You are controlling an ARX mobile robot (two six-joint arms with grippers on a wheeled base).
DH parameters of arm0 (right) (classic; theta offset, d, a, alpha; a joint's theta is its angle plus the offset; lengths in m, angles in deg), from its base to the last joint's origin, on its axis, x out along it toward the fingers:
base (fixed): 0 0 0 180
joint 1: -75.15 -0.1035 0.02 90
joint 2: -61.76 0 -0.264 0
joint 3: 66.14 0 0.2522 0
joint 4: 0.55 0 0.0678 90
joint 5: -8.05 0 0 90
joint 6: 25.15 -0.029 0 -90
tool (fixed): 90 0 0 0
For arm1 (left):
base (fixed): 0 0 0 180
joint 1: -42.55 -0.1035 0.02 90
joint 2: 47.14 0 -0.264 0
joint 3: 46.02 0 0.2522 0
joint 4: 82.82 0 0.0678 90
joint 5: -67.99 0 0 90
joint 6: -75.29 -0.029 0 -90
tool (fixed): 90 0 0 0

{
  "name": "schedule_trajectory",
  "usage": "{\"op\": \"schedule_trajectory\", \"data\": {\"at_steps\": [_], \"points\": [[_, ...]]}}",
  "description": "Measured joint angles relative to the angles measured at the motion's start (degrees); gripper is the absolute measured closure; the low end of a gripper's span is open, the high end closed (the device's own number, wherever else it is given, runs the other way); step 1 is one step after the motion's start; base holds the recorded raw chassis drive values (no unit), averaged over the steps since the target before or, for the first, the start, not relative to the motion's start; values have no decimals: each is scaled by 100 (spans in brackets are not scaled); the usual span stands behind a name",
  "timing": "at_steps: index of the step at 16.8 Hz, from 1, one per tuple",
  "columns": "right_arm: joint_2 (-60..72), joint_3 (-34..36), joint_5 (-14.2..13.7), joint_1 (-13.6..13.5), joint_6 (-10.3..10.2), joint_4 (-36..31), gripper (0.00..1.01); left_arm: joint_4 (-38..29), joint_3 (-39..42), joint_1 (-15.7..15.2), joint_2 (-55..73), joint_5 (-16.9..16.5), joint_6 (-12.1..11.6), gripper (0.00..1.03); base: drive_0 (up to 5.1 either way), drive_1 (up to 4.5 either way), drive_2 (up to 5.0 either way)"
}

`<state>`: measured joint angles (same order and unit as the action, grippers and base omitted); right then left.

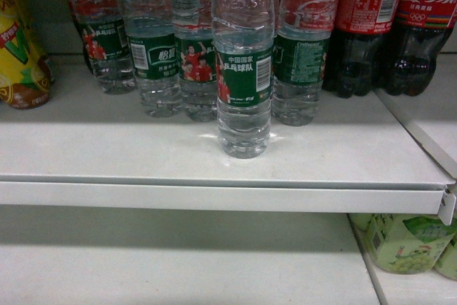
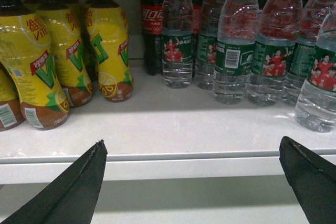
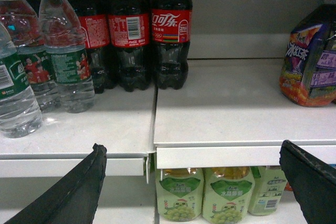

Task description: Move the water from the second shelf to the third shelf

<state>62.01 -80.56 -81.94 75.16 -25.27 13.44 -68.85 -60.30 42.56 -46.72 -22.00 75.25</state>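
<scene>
Both hands, left and right, spread wide, empty, short of the water.

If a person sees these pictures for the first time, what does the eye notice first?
First, one water bottle standing alone near the shelf's front edge, ahead of the row of water bottles. Then the yellow drink bottles on the left and dark cola bottles on the right.
</scene>
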Motion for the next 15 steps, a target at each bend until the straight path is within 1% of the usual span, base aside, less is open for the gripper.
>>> {"op": "schedule_trajectory", "data": {"at_steps": [15], "points": [[0,0,0,0,0,0,3,0,0,0,0,0,0,5,0,0,0]]}}
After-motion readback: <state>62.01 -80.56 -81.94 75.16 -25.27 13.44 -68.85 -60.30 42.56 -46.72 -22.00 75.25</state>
